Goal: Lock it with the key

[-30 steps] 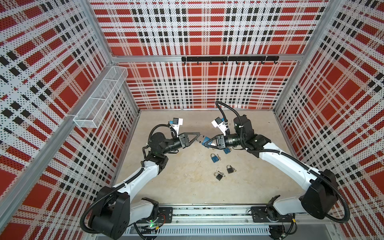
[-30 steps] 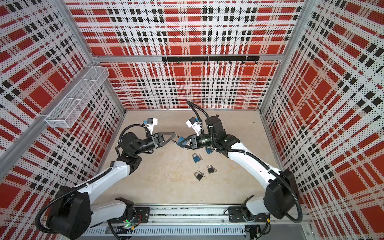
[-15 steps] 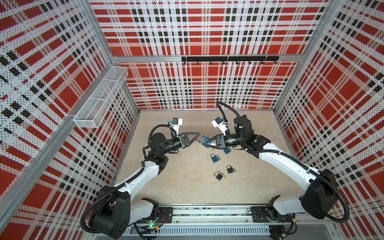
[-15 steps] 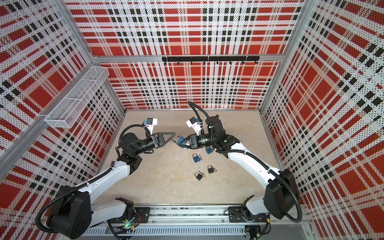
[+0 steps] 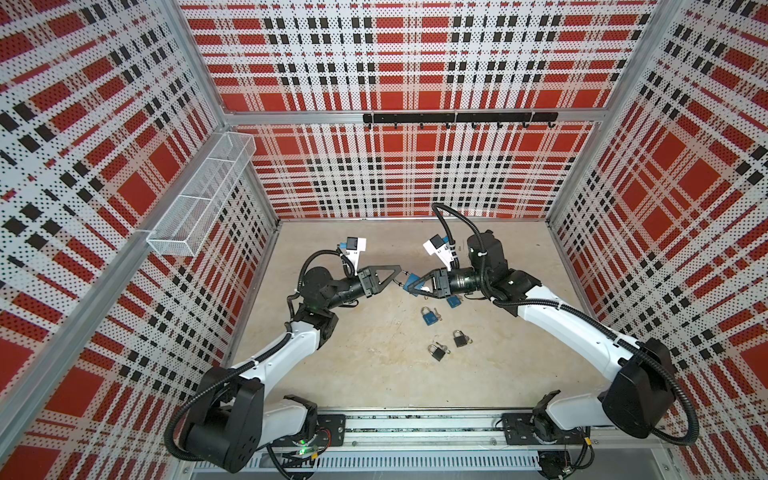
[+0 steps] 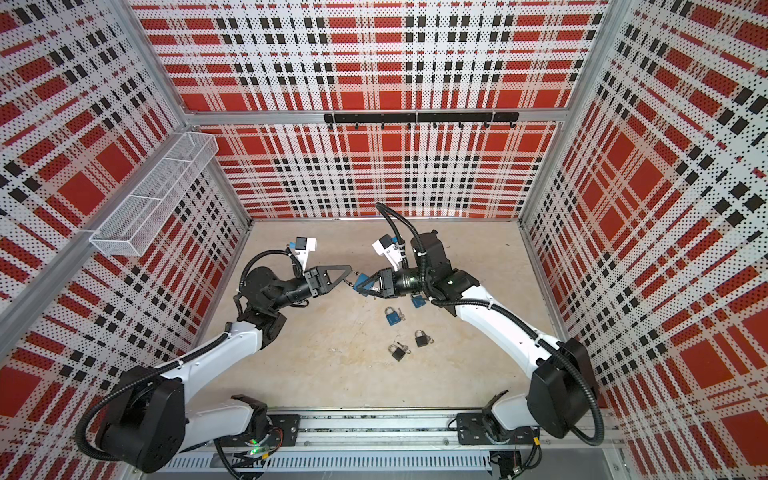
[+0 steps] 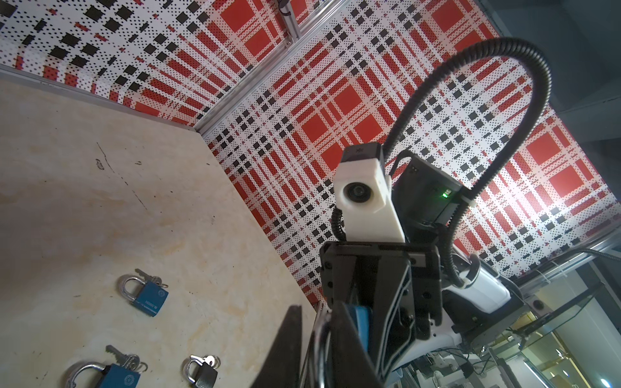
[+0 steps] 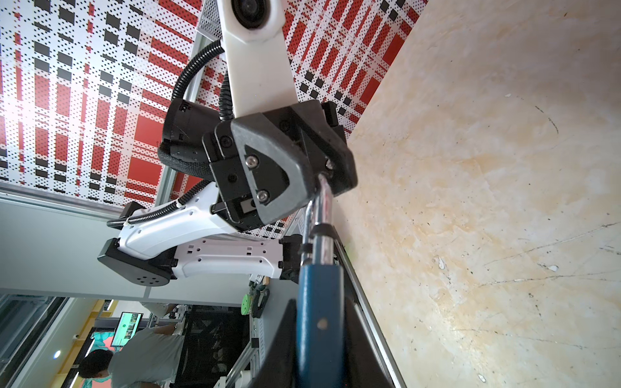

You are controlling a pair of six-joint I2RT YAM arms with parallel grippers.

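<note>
Padlock (image 5: 412, 277) with a blue body is pinched in the right gripper (image 5: 409, 285), up off the bench (image 5: 374, 386), near the middle, closer to the back edge. Its metal loop (image 8: 319, 208) sits between the fingers of the left gripper (image 5: 398, 272); I cannot tell if they squeeze it. Other locks (image 5: 429, 316) lie just in front. Open bench runs to the front and left edges.

White shells (image 5: 582, 328), black joints (image 5: 640, 390), ribbed cables (image 7: 504, 43), black left hand (image 5: 400, 274), black right hand (image 5: 409, 285)

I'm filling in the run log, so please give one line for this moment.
right gripper: shut on blue padlock | left gripper: slightly open around shackle | table: other padlocks loose
</note>
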